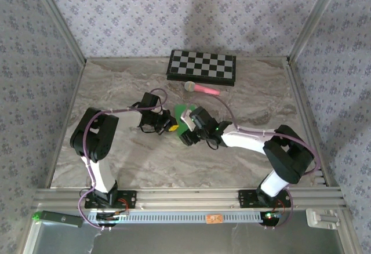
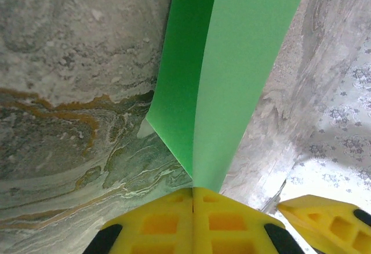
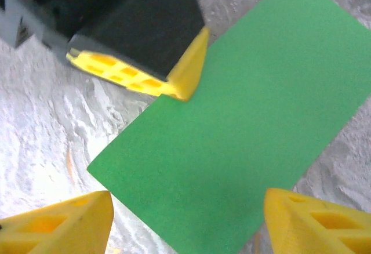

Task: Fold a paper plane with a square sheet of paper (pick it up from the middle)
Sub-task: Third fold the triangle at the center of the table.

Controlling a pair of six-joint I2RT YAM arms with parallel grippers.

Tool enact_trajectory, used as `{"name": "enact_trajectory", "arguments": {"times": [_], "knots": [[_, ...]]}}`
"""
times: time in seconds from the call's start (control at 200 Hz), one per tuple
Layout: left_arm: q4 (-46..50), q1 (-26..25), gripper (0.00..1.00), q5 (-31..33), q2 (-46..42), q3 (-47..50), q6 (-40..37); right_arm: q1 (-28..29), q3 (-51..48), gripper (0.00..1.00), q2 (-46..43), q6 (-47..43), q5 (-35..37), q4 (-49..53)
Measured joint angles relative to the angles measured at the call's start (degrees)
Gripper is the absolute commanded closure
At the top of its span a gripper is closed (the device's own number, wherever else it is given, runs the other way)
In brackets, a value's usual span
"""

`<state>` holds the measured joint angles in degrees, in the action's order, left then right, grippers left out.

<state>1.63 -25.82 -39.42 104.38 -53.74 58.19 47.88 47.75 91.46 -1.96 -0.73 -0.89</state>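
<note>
The left gripper (image 2: pixel 193 191) is pinched together on one edge of the green paper (image 2: pixel 232 62). The paper runs away from the closed yellow fingers (image 2: pixel 156 222) as a folded strip, one flap darker than the other, over the marbled desk (image 2: pixel 69 62). The right gripper (image 3: pixel 188 207) hangs above the same paper with its fingers spread wide apart. The paper sits near the middle of the desk, between the two grippers. Well behind them, a pink microphone (image 1: pixel 202 88) lies just in front of the checkered board (image 1: pixel 202 66).

overhead, plus close wrists (shared paper (image 2: pixel 232 62))
</note>
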Motion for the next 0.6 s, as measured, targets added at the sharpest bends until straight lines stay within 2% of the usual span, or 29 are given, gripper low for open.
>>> {"name": "enact_trajectory", "arguments": {"times": [0.14, 0.395, 0.6], "knots": [[0.1, 0.0, 0.98, 0.0, 0.0, 0.0, 0.1, 3.1, -5.4, 0.26, 0.2, -6.3, 0.3, -5.2], [0.3, 0.0, 0.98, 0.0, 0.0, 0.0, 0.4, 4.6, -6.0, 0.30, 3.3, -11.3, 6.4, -13.4], [0.3, 0.0, 0.98, 0.0, 0.0, 0.0, 0.4, 4.6, -7.0, 0.42, 3.4, -13.4, 9.6, -17.4]]}}
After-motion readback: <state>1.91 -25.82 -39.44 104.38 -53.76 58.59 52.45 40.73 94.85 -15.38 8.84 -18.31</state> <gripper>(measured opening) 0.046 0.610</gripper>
